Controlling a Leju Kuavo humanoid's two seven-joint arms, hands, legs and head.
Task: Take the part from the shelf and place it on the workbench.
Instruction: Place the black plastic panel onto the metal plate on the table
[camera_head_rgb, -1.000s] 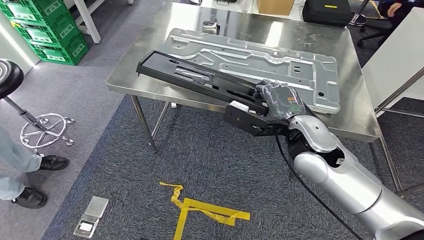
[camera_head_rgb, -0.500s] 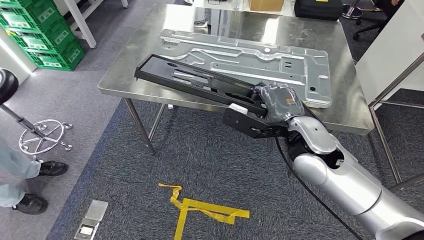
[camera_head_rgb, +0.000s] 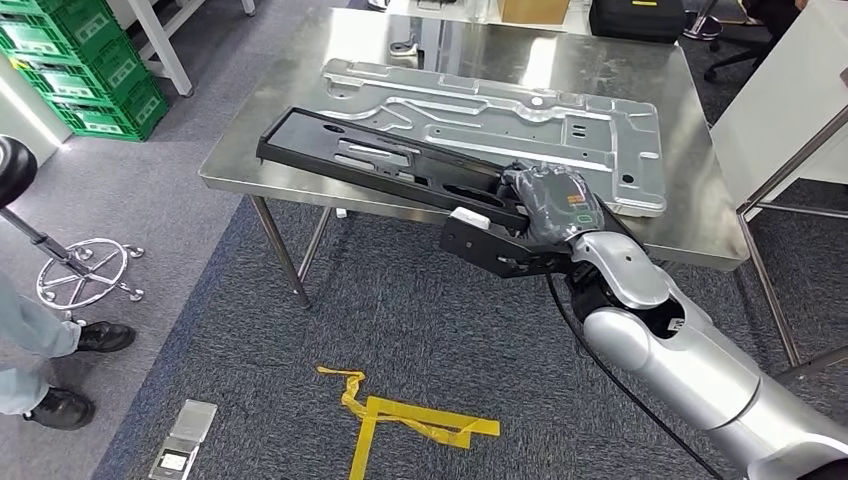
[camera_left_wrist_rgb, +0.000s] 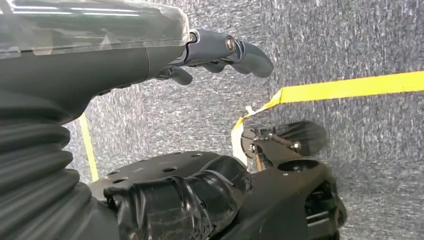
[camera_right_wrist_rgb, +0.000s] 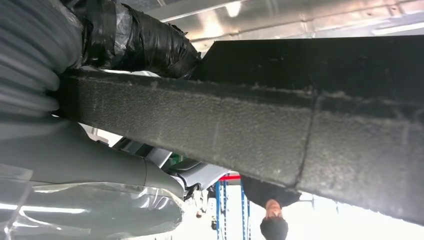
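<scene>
Part (camera_head_rgb: 385, 165) gripped at its near end in my right hand (camera_head_rgb: 555, 205), far end over the workbench (camera_head_rgb: 690, 215) edge. Lower it level beside the silver plate (camera_head_rgb: 500, 115), then release. Left hand (camera_left_wrist_rgb: 220, 50) hangs empty, fingers apart.

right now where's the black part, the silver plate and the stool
black part (camera_head_rgb: 380, 160), head view, on its long frame lying over the table edge
silver plate (camera_head_rgb: 560, 130), head view, on its flat middle
stool (camera_head_rgb: 85, 272), head view, on its chrome wheeled base
</scene>
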